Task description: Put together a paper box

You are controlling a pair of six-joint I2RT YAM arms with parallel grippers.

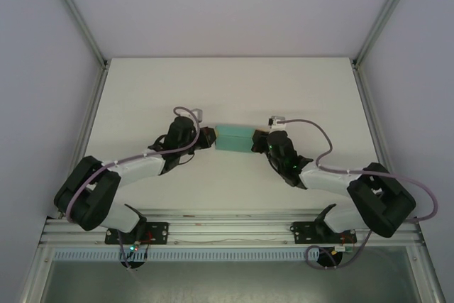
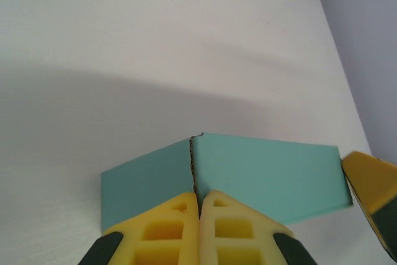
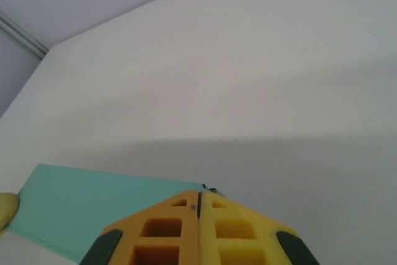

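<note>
The paper box (image 1: 234, 139) is held up above the tabletop's centre, long axis running left to right between the arms. The left tool (image 1: 208, 137) and right tool (image 1: 258, 142), both clenched, are touching its opposite ends and standing equally near. Whether either is pinching card cannot be told.

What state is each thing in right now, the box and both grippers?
paper box: folded into a box shape, held up above the table between the grippers, one corner seam showing.
left gripper: shut, tips at the box's left end.
right gripper: shut, tips at the box's right end.
</note>
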